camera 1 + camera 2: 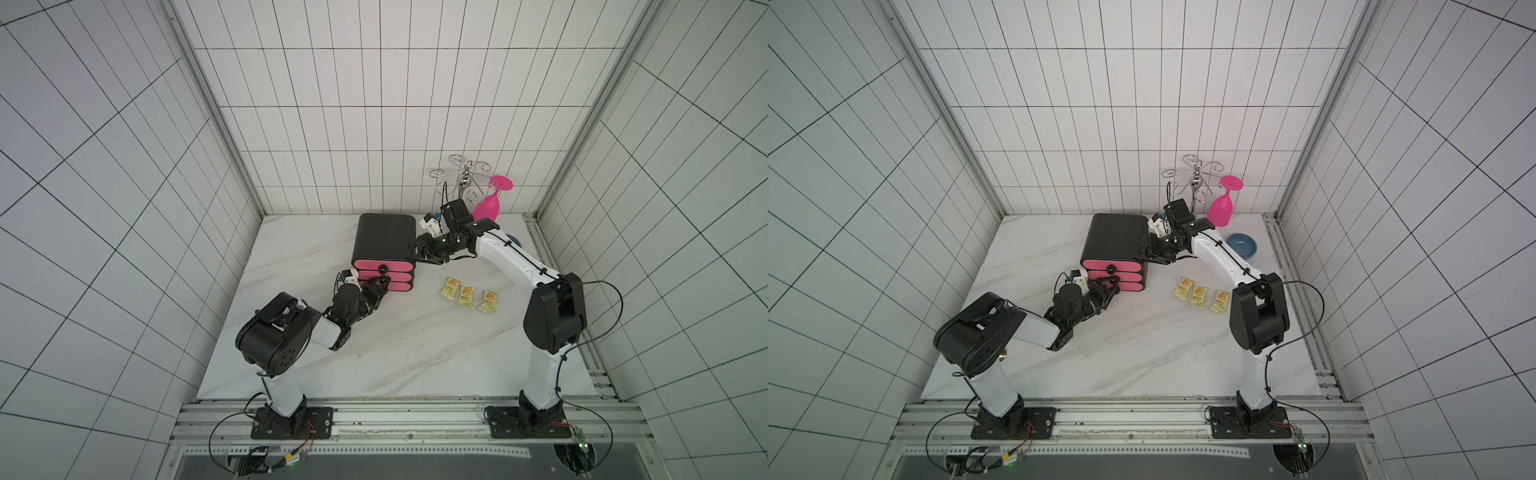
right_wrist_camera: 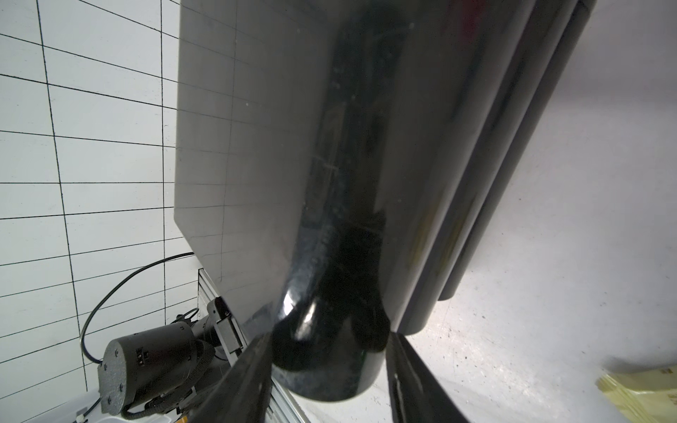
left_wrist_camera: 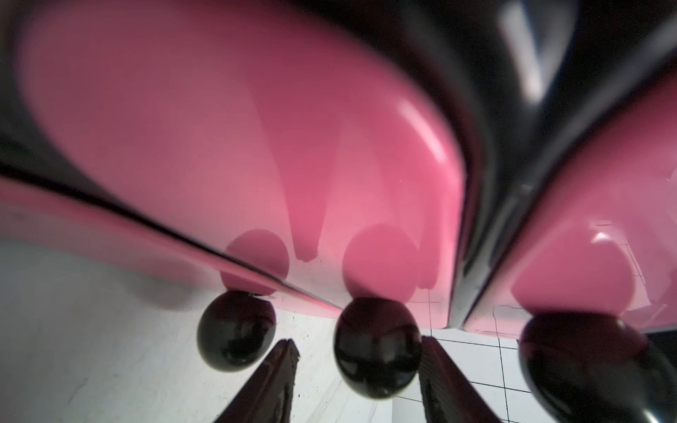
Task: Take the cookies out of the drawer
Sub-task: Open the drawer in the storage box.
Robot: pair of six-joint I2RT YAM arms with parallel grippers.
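From where I stood, the job looked to be at the drawer-opening step, with some of the unloading done. Three yellow cookie packets (image 1: 466, 296) lay in a short row on the table (image 1: 374, 353), between the drawer cabinet (image 1: 384, 235) and the table's right edge. Any other packets were hidden, presumably inside. The black cabinet stood near the middle of the table's back edge, and all three pink fronts looked flush. The left gripper (image 1: 380, 286) had reached in from the front. In the left wrist view its fingers (image 3: 278, 381) stood on either side of the middle drawer's knob (image 3: 377, 348). The jaws were parted, with one finger close against the ball and the other showing a sliver of daylight, so nothing was grasped yet. The right gripper (image 1: 419, 253) had come at the cabinet's right flank. Its fingers (image 2: 249, 377) straddled the rounded end of the top tier, but I could not tell whether they truly pinched it or merely sat against it. To my mind the next move called for the left jaws to clamp that knob squarely. The pull should then run straight toward the front edge while the right arm held the cabinet from sliding along. A round, glossy knob could easily slip out of a loose pinch.
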